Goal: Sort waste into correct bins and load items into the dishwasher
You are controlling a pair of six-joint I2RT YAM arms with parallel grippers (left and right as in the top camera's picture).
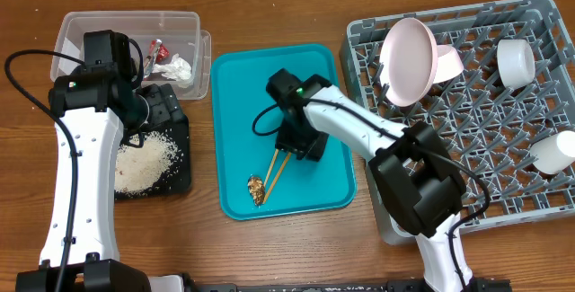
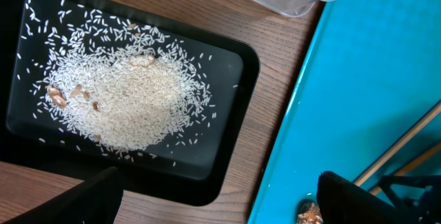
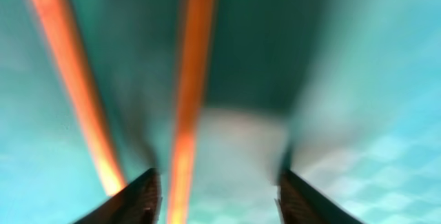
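Observation:
Two wooden chopsticks (image 1: 277,164) lie on the teal tray (image 1: 243,85) beside a brown food scrap (image 1: 256,187). My right gripper (image 1: 287,151) is down on them. In the right wrist view it (image 3: 217,196) is open, one chopstick (image 3: 189,79) lies between the fingers close to the left one, and the other chopstick (image 3: 69,79) lies outside. My left gripper (image 2: 220,210) hangs open over the far edge of the black tray (image 2: 227,148), which holds rice (image 2: 124,100). The clear tub (image 1: 81,31) holds the wrapper (image 1: 159,52) and the tissue (image 1: 180,69). The plate (image 1: 406,61) stands in the dish rack (image 1: 503,148).
A pinkish bowl (image 1: 446,60) leans behind the plate. A white cup (image 1: 517,61) and another white vessel (image 1: 552,151) sit on the rack's right side. The scrap (image 2: 310,214) lies by the chopsticks' near ends. The rack's edge stands close to the teal tray's right side.

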